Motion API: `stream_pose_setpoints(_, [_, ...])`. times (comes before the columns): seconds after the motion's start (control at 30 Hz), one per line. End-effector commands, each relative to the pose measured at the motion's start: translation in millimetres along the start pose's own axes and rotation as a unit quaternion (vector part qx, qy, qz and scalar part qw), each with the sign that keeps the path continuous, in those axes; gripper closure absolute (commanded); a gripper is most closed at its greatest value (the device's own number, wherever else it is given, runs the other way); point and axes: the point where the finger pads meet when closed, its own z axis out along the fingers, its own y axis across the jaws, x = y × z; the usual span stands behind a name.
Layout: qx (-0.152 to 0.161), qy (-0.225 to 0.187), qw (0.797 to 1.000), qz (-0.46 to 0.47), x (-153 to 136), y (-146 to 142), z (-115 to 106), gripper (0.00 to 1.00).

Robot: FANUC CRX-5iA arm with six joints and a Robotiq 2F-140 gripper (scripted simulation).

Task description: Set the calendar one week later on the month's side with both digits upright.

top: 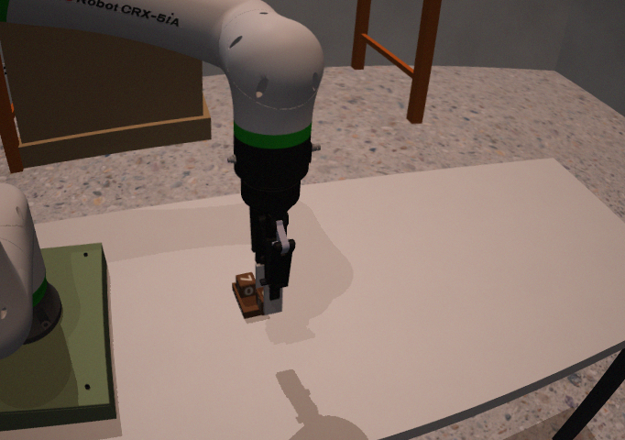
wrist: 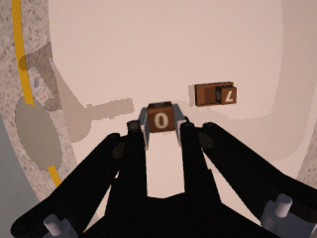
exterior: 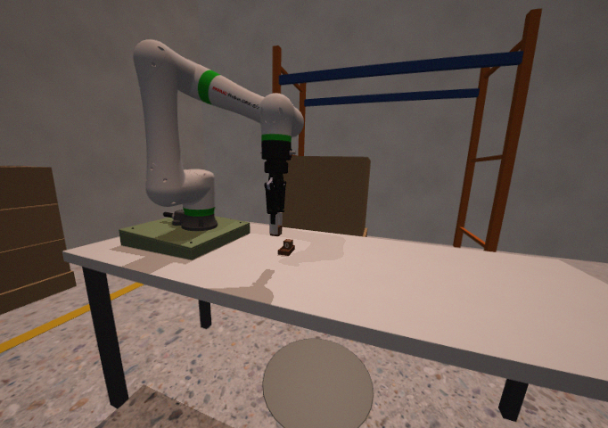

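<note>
The tray (top: 250, 307) (exterior: 283, 251) (wrist: 206, 94) lies flat on the table. One brown cube (top: 245, 284) (exterior: 288, 244) (wrist: 228, 95) stands at one end of it, with a 7 on top and a 0 on the side facing the top camera. The tray's other half is bare. My gripper (top: 268, 297) (exterior: 275, 230) (wrist: 160, 115) is shut on the second brown cube (exterior: 279, 229) (wrist: 161, 120), held above the table. A 0 on this cube faces the wrist camera. In the top view the fingers mostly hide it and overlap the tray's right edge. Its other digits are unreadable.
The robot's green base plate (top: 87, 321) (exterior: 158, 239) is on the table (top: 479, 259) (exterior: 415, 302), left of the tray in the top and exterior views. Shadows of the arm fall around the tray. Orange racking (exterior: 506, 131) stands behind the table.
</note>
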Motion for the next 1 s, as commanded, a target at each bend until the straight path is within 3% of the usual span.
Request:
stream_pose_setpoints(0.0, [0.0,0.0,1.0,0.0,-0.2,0.0,-0.2,0.83])
stream_pose_setpoints(0.37, [0.0,0.0,1.0,0.0,-0.2,0.1,13.1,0.83])
stream_pose_setpoints(0.83, [0.0,0.0,1.0,0.0,-0.1,0.6,76.2,0.83])
stream_pose_setpoints(0.97, [0.0,0.0,1.0,0.0,-0.1,0.7,83.3,0.83])
